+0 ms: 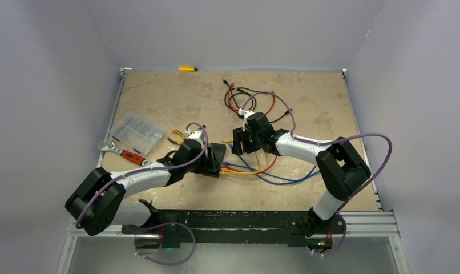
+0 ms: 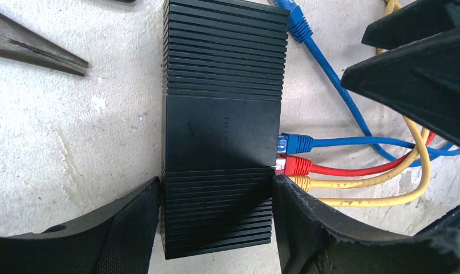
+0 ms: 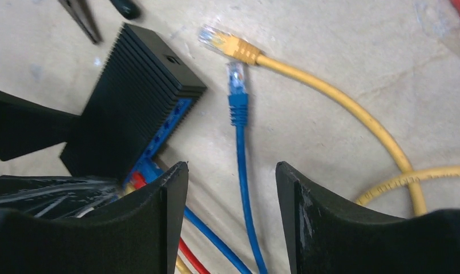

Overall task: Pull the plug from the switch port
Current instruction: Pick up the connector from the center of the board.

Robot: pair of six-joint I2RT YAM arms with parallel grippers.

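**One blue plastic plug (image 3: 237,94) is lying free of the flat black ribbed switch (image 3: 130,103)**

The switch is resting flat on the sandy-coloured table (image 1: 307,103), a little left of centre and toward the near side. The left gripper (image 2: 216,188) is clamping it across its width, with one black finger pressing against each long side.

Four plugs are sitting side by side in the sockets on its right-hand face: a seated blue plug (image 2: 293,142), a red plug (image 2: 296,165) and two yellow plugs (image 2: 302,182). Their cables are trailing off to the right.

The blue plastic plug, clear at its tip, is lying on the table just beside the socket face and is not touching it. A loose yellow plug (image 3: 228,44) is lying close by.

The right gripper (image 3: 230,188) is hovering over the free blue cable with its jaws standing wide apart. The cable is running between the fingers and touching neither.

Near the left edge, a clear plastic compartment box (image 1: 137,131) and a red-handled wrench (image 1: 125,153) are lying side by side. A yellow screwdriver (image 1: 188,69) is lying at the far edge. A tangle of red and black leads (image 1: 245,98) is sprawling at the far side, right of centre.
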